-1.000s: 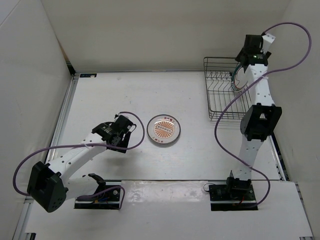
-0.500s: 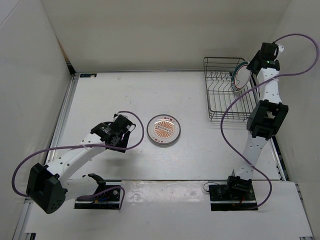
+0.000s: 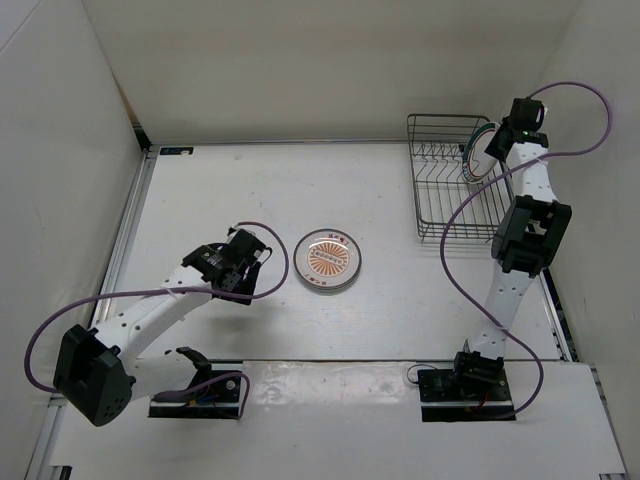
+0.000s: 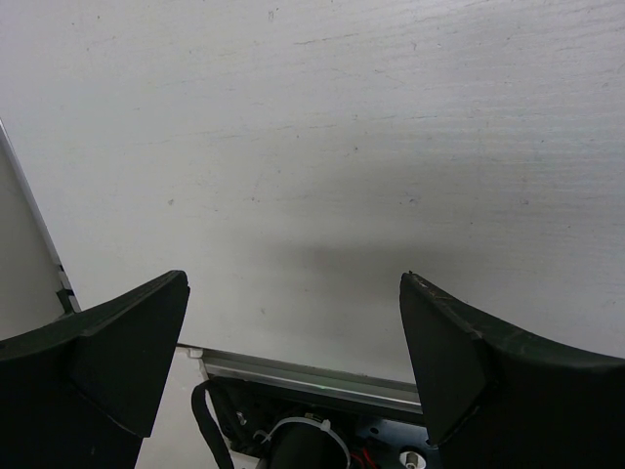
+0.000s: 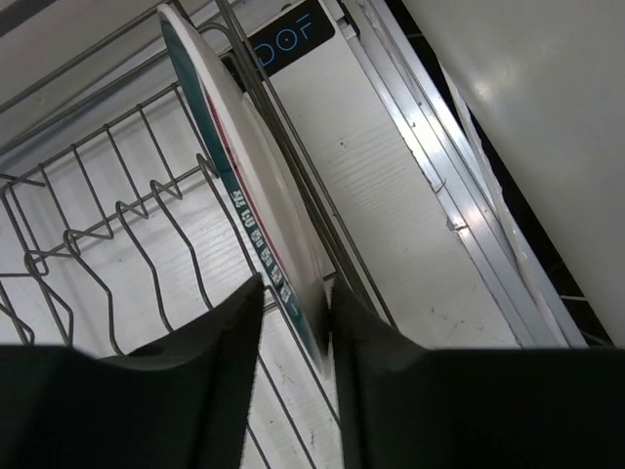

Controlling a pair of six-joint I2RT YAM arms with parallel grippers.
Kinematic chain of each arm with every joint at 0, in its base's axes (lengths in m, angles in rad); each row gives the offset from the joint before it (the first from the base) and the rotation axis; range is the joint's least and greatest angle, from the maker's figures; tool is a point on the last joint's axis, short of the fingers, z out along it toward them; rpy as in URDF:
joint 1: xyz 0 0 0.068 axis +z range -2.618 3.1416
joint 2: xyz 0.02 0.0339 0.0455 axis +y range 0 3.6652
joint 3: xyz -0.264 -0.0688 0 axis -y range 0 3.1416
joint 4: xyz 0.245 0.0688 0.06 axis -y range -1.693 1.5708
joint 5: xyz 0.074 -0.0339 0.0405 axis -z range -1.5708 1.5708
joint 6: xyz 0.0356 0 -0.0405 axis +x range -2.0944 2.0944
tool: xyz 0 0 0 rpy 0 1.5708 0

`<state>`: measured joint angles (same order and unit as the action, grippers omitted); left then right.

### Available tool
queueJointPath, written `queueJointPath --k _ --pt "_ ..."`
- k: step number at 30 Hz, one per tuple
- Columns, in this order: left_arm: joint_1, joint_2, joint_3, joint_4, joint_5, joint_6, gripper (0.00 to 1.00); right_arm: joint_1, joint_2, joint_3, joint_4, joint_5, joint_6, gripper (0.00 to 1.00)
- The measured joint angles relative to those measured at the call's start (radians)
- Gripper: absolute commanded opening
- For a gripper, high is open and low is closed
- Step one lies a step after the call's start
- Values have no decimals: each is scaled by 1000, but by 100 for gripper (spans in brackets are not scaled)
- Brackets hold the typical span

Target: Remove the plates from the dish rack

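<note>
- The right end effector (image 5: 296,293) is closed to a narrow gap on the lower rim of the green-rimmed plate (image 5: 252,191); one dark finger (image 5: 186,391) sits on each face of the plate, and they appear to pinch it
- That plate stands on edge in the rack (image 3: 416,175), leaning slightly, at the rack's far right end; its banded rim runs up and away from the fingers in the right wrist view
- A row of bent wire tines lies just beside the plate on its left; an upright wire of the rack's end wall crosses close on its right
- The right arm reaches up tall from its base at the near edge and bends over the rack's right side; a purple cable (image 3: 560,100) loops around it
- The left end effector (image 4: 293,278) is spread wide and has hold of nothing; bare table (image 3: 250,190), its edge rail and black base gear show between its two fingers
- It hangs low over the table, left of centre, with the left arm stretched out low from its base
- The orange plate (image 3: 328,260) lies flat on the table just to the right of the left end effector, apart from it and well apart from the rack
- The rack sits at the far right corner of the table, near the side wall
</note>
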<state>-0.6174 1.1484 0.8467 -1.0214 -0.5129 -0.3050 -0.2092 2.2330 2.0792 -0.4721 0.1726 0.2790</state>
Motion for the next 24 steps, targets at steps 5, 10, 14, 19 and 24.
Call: queueJointPath --k 5,10,14,19,24 --pt "0 9 0 0 0 0 100 0 2 0 16 8 -35 19" --pt "0 11 0 0 0 0 100 -3 20 15 18 29 -94 7" --pt "0 10 0 2 -1 0 100 -2 21 19 11 50 -139 0" --pt "0 -12 0 10 0 0 100 11 21 36 6 81 -155 0" --pt "0 -70 -2 30 0 0 100 12 -10 55 2 123 -109 0"
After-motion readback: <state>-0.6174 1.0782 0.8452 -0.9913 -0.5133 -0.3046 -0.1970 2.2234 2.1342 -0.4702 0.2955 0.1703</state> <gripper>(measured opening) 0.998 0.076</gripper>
